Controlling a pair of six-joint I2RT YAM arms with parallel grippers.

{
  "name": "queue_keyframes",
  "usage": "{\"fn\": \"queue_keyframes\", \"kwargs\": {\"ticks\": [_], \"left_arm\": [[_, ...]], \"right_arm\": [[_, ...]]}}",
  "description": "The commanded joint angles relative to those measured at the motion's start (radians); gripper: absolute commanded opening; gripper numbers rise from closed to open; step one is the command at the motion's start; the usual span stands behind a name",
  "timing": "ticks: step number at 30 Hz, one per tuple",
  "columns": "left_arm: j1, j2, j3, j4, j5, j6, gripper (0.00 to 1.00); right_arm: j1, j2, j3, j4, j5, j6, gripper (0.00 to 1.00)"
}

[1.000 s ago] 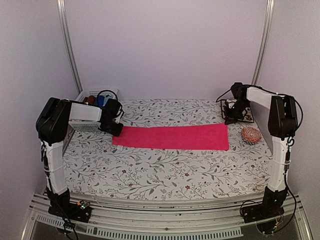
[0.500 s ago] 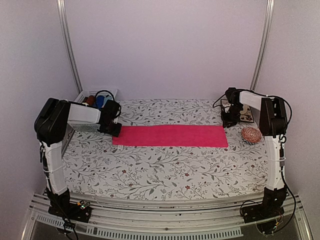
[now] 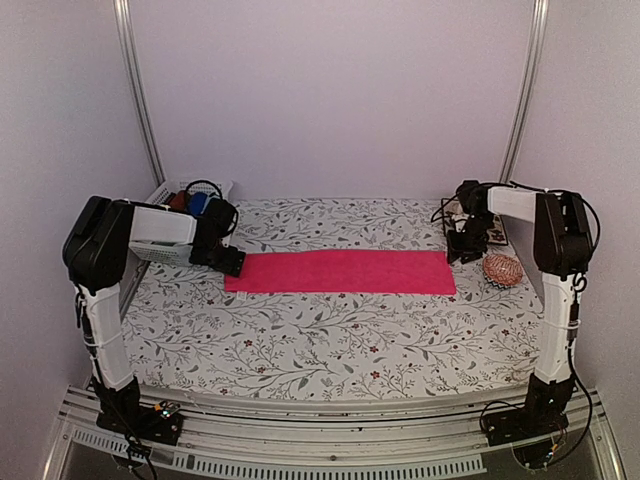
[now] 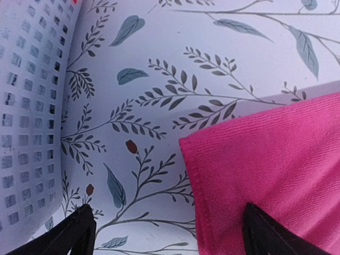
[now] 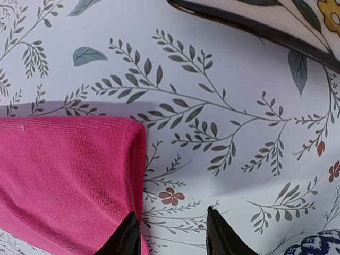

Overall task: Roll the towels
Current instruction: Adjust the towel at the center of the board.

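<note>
At either end of the flat pink towel (image 3: 340,272), the left claw (image 3: 231,262) and right claw (image 3: 459,251) stand parted.

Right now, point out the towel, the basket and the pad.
towel (image 3: 340,272), top view, middle of the cloth.
basket (image 4: 26,117), left wrist view, perforated wall.
pad (image 3: 502,269), top view, centre.

A leaf-printed tablecloth (image 3: 320,340) is covering the table as a white mesh basket (image 4: 26,117) is holding a blue roll (image 3: 199,202) and a dark red roll (image 3: 180,201) at far left; a round woven pad (image 3: 502,269) is lying at right.
</note>
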Motion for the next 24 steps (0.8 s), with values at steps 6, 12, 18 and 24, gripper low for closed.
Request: {"fn": "queue_keyframes", "kwargs": {"ticks": [6,12,18,24], "left_arm": [[-0.025,-0.004,0.064,-0.045,-0.007,0.035,0.97],[-0.031,-0.013,0.089,-0.042,-0.033,0.031,0.97],[-0.075,-0.035,0.096,-0.023,-0.036,0.07,0.97],[-0.12,-0.044,0.079,-0.02,-0.025,0.075,0.97]], "right_arm": [[-0.031,-0.107,-0.178,0.065,0.057,0.02,0.43],[-0.064,-0.148,-0.249,0.079,0.098,0.016,0.42],[-0.085,-0.189,-0.285,0.116,-0.064,0.026,0.43],[-0.082,-0.219,-0.311,0.206,-0.338,0.11,0.44]]}}
